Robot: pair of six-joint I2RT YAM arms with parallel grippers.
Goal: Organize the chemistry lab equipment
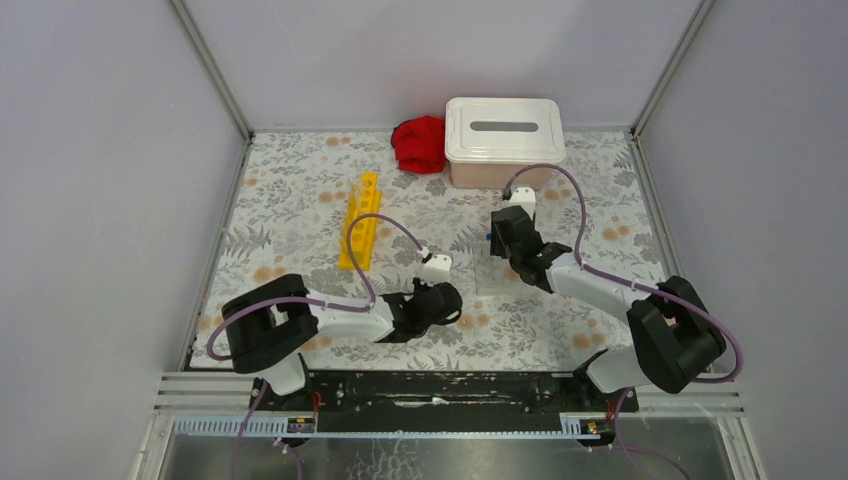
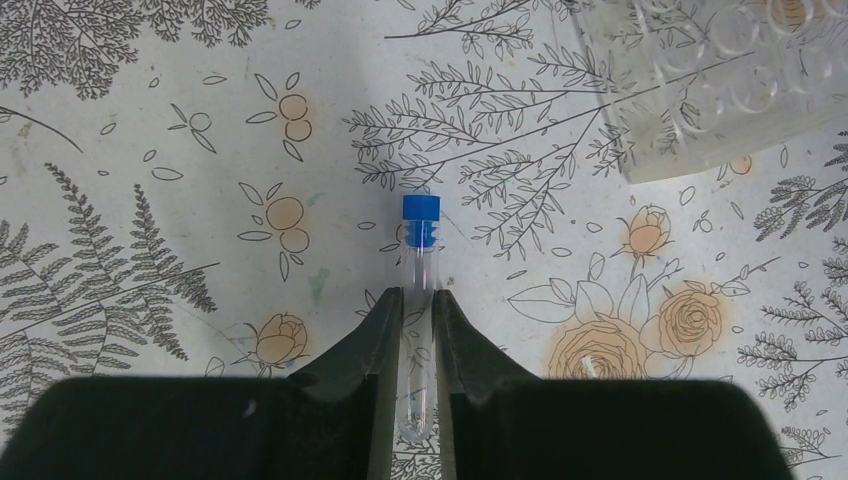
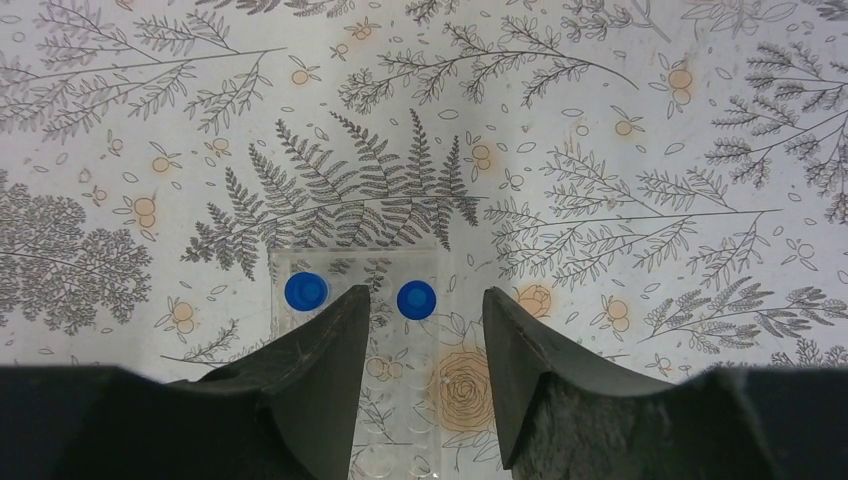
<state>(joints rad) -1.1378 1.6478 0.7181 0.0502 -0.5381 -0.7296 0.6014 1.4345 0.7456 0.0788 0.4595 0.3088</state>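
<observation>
A clear tube with a blue cap (image 2: 420, 240) lies flat on the flowered table cover. My left gripper (image 2: 418, 296) is shut on its lower half, one finger against each side. My right gripper (image 3: 427, 295) hangs open over a clear plastic rack (image 3: 400, 400). Two blue-capped tubes stand in that rack: one (image 3: 417, 299) between the fingertips, close to the left finger, and another (image 3: 306, 291) outside it. A corner of the same clear rack (image 2: 720, 90) shows in the left wrist view. The yellow test-tube rack (image 1: 360, 225) lies at the centre left. The pinkish bin with a white lid (image 1: 505, 140) stands at the back.
A red cloth (image 1: 420, 143) lies beside the bin at the back. The two arms sit close together near the table's middle, my left gripper (image 1: 450, 305) just below and left of my right gripper (image 1: 505, 235). Metal frame rails border the table.
</observation>
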